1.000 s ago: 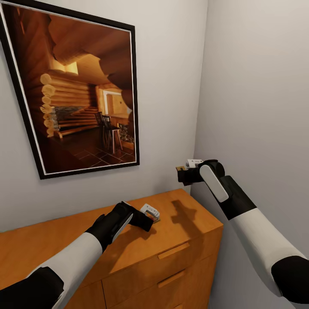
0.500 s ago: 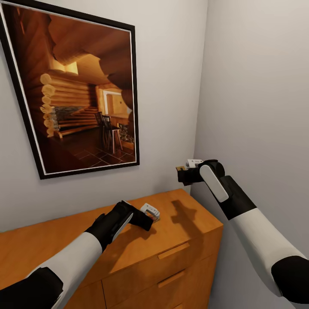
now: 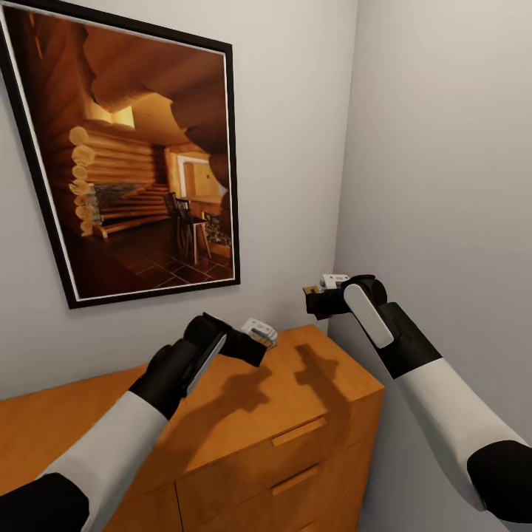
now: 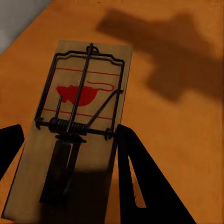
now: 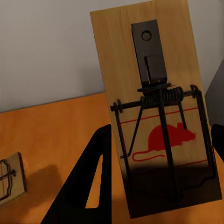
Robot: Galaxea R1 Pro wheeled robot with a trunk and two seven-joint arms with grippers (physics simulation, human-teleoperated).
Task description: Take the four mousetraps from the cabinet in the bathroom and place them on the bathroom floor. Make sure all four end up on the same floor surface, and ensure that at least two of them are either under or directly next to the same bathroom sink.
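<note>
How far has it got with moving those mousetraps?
Early stage. Each gripper is shut on a trap: the left gripper holds one mousetrap just above the cabinet top, and the right gripper holds another trap in the air. None is on the floor yet. Carrying and placing are left.

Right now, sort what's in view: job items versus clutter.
Job:
- mousetrap gripped in left hand
- mousetrap gripped in right hand
- cabinet

Lying about:
- framed picture
</note>
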